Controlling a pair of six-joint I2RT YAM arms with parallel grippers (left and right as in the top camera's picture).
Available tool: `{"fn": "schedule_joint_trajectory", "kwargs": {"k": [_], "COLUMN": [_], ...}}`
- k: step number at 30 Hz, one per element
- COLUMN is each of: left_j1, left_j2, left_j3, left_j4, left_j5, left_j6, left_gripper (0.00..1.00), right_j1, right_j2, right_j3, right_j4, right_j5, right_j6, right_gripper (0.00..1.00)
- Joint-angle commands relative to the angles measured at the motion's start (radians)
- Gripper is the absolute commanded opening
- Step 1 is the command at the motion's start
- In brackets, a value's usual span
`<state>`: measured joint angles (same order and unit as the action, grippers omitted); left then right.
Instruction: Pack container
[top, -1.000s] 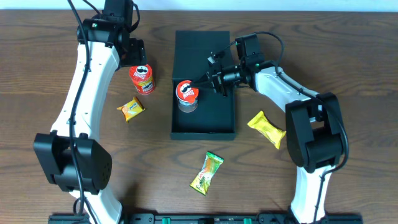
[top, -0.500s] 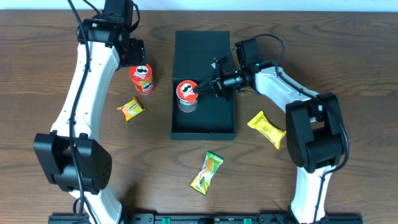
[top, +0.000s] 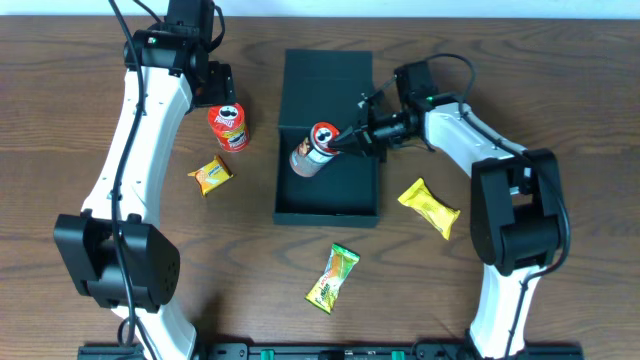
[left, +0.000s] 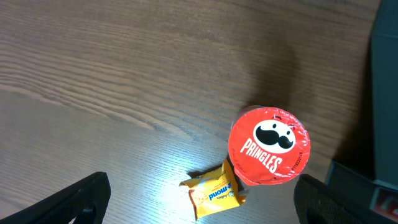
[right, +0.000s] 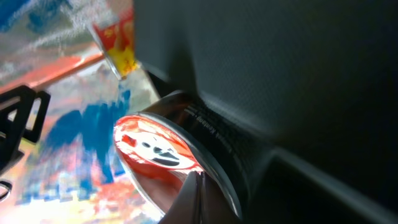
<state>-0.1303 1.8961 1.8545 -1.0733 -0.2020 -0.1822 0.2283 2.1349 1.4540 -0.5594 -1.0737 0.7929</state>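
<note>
Overhead: right gripper (top: 346, 138) touches the tilted grey can (top: 310, 152) in the container (top: 330, 192) near the worktop's far edge, but I cannot tell its grip. Left gripper (left: 208, 198) is spread wide.

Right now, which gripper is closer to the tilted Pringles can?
Right. The right gripper meets the tilted Pringles can inside the container; the left gripper hangs outside it.

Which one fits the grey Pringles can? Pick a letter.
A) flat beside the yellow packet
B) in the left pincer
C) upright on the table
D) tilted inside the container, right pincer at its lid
D: the grey Pringles can leans inside the container, its red lid up by the right pincer.
</note>
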Motion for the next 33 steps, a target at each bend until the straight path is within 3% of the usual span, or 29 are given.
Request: {"fn": "schedule_joint_trajectory", "kwargs": {"k": [1, 14, 30, 33], "left_j1": [-0.002, -0.002, -0.002, -0.002], "left_j2": [0.006, 0.006, 0.006, 0.006], "left_j3": [0.027, 0.027, 0.027, 0.027], "left_j4": [-0.002, 0.001, 0.001, 0.0], "left_j5": [-0.007, -0.007, -0.006, -0.005], "left_j6": [0.01, 0.01, -0.01, -0.03], "left_gripper": [0.96, 0.96, 0.96, 0.95], "right_j1": [-0.033, -0.149, -0.176, -0.161], "right_j2": [0.01, 0.01, 0.01, 0.01], "right_j3": [-0.008, 0.059, 0.445, 0.483], "right_j4": [-0.04, -0.248, -0.605, -0.69], "right_j5": [0.129, 0.345, 0.666, 0.845], "right_j6": [-0.04, -0.156, -0.252, -0.251], "right_gripper": [0.02, 0.01, 0.02, 0.02]}}
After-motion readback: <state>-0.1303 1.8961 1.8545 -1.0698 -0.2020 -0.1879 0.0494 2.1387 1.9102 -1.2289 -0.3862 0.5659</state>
